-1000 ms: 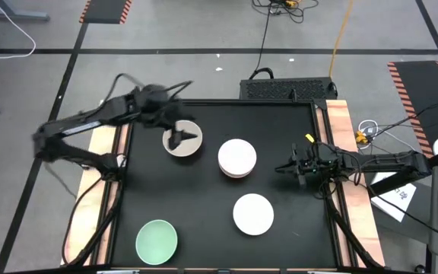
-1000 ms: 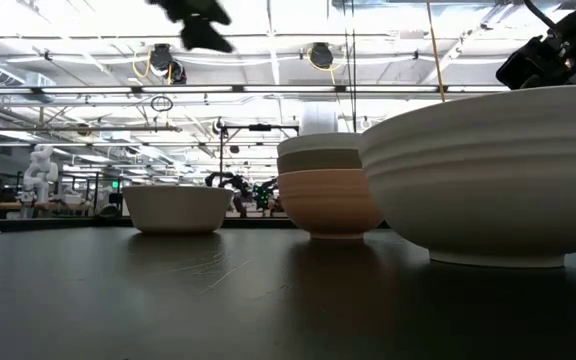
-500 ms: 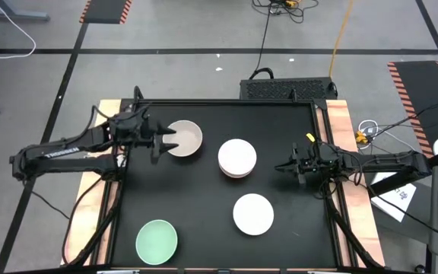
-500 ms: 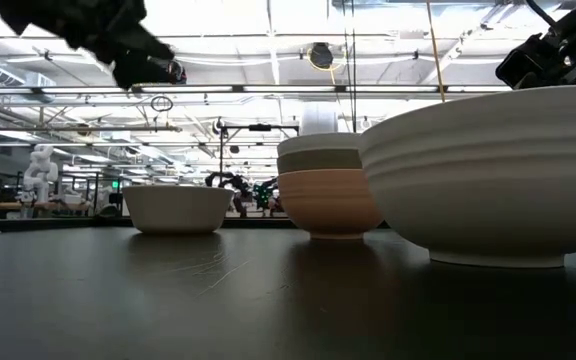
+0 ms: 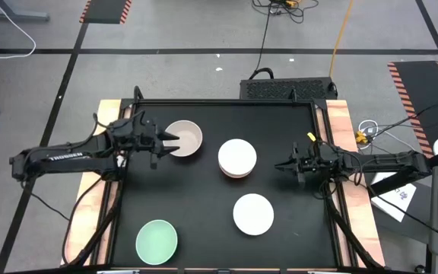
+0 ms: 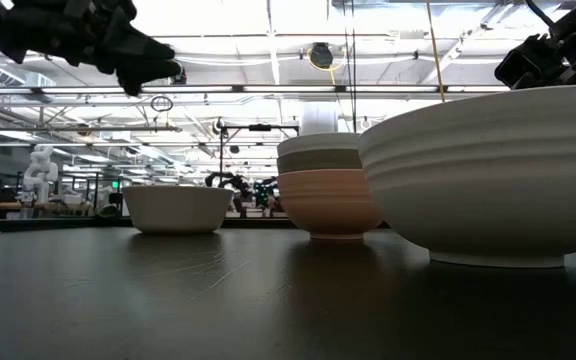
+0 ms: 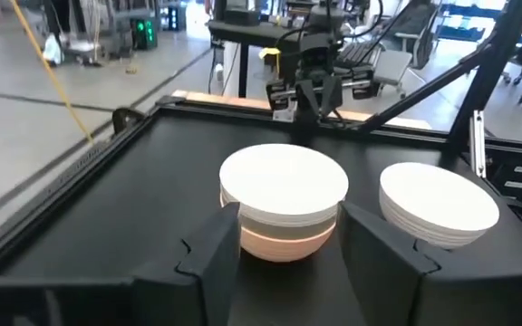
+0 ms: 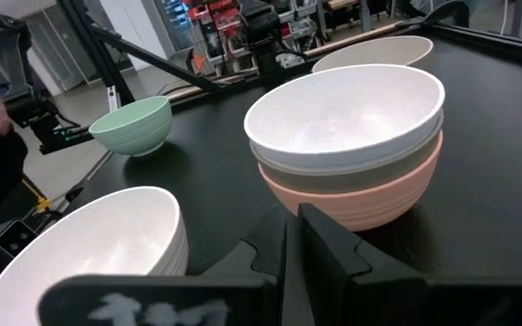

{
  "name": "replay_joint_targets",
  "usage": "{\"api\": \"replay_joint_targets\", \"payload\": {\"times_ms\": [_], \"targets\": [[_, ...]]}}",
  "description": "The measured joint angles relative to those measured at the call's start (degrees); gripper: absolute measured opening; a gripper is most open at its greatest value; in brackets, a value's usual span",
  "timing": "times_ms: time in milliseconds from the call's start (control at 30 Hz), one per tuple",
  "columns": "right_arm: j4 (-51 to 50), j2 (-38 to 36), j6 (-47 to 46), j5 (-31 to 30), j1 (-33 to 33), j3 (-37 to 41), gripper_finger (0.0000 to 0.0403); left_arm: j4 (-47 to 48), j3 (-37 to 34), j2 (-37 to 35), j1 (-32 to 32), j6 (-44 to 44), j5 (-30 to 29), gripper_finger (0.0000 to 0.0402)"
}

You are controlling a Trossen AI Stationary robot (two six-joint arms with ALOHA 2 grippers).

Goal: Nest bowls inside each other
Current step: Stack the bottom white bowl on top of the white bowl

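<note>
Left gripper (image 5: 175, 141) at the beige-grey bowl (image 5: 185, 139)

Its fingers stand apart over the bowl's rim, near the table's (image 5: 204, 236) far left corner. If they close off-centre, the bowl could tip or slide. Right gripper (image 5: 282, 166), fingers together, waits at the right edge.

Left end effector (image 5: 175, 140) parted; right (image 5: 280, 167) closed

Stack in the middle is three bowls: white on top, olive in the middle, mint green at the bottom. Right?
Not quite. The bottom bowl of the stack is salmon-orange, not mint green; white on top and olive between are right. The right wrist view shows it. The mint green bowl stands alone on the table.
</note>
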State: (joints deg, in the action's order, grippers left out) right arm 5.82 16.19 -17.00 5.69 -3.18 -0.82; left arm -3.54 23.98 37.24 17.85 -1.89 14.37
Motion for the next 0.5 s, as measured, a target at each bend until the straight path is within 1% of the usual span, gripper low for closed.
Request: {"api": "replay_joint_targets", "payload": {"times_ms": [67,200,333,500], "targets": [[0.0,0.0,-0.3,0.0,0.0,0.0,0.0026,0.6,-0.1,-1.1,0.0,0.5,0.0,0.0175],[-0.1,0.0,-0.3,0.0,0.0,0.0,0.0026,5.6,-0.2,-4.3,0.0,1.0,0.1,0.0165],[-0.1,0.0,0.0,0.0,0.0,0.0,0.0026,10.5,-0.2,-9.3,-0.4,1.8,0.1,0.0159],[-0.1,0.0,0.2,0.0,0.0,0.0,0.0026,12.8,-0.4,-16.3,-2.2,1.1,0.4,0.0159]]}}
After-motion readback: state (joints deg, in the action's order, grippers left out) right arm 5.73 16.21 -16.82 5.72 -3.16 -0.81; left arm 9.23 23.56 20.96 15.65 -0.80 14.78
